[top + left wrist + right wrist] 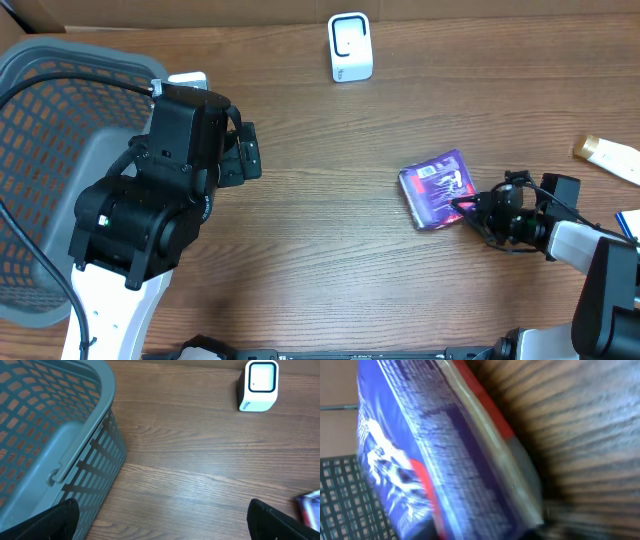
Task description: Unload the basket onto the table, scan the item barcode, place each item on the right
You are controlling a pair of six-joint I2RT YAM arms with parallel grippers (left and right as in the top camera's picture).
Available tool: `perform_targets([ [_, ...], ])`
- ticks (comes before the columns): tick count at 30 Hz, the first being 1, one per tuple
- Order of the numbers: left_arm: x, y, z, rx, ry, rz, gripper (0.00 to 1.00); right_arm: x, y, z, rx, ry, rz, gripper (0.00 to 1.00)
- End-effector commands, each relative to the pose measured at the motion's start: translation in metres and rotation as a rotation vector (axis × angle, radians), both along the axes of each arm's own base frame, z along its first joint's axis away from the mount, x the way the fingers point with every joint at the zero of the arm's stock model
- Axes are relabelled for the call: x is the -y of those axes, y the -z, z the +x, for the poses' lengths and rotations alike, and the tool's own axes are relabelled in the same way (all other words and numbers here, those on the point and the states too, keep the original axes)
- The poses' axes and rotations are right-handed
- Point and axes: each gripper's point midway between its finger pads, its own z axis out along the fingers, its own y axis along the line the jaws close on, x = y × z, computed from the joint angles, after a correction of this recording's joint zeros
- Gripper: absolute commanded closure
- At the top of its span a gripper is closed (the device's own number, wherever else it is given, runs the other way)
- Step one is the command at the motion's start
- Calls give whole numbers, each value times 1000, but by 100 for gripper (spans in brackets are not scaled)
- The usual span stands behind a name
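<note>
Beneath everything, a brown wooden surface. At the far left, a grey mesh basket, standing on the wood. Over its right rim, the bulky black left arm, on a white base. At the lower right corner, the right arm, reaching leftward and low over the wood. Right of centre, a purple packet with white and red print, lying well apart from the basket. Fills about half of the right wrist view, blurred, with one long edge facing the camera. At the far edge near the middle, a small white scanner, upright, well apart from the packet. Just right of the basket, the left pincer, spread wide above bare wood, gripping nothing. At the packet's right edge, the right pincer, touching or all but touching it; cannot tell whether clamped onto it. At the right margin, a cream tube, lying apart from the rest.
</note>
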Motion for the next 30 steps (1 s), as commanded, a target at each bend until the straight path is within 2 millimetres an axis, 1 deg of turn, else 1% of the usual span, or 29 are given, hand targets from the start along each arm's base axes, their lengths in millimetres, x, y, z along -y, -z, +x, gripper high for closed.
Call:
perform_targets([
  [1,-4,-8,0,22,-3,12,0,20,38,-13,-117,76,-158,96],
  [3,-4,-8,0,22,-3,12,0,18,33,-7,-74,65,-144,96],
  [5,-4,-8,0,22,-3,11,0,12,21,-1,-8,31,-114,96],
  [8,-4,-8,0,22,-3,12,0,12,6,6,50,28,-115,96],
  [12,-4,-8,0,22,-3,12,0,14,-34,16,182,33,-146,96],
  [16,-4,-8,0,22,-4,12,0,13,-79,16,308,33,-173,96],
  [18,-4,-8,0,22,-3,12,0,11,-103,10,377,26,-196,96],
  [19,-4,-8,0,22,-3,11,0,7,-123,2,446,3,-228,96],
  [25,-4,-8,0,22,-3,12,0,-14,-175,-34,647,-74,-299,96],
  [27,-4,-8,0,22,-3,12,0,-22,-191,-44,707,-87,-287,96],
  [30,-4,-8,0,22,-3,11,0,-30,-212,-56,758,-57,-248,96],
])
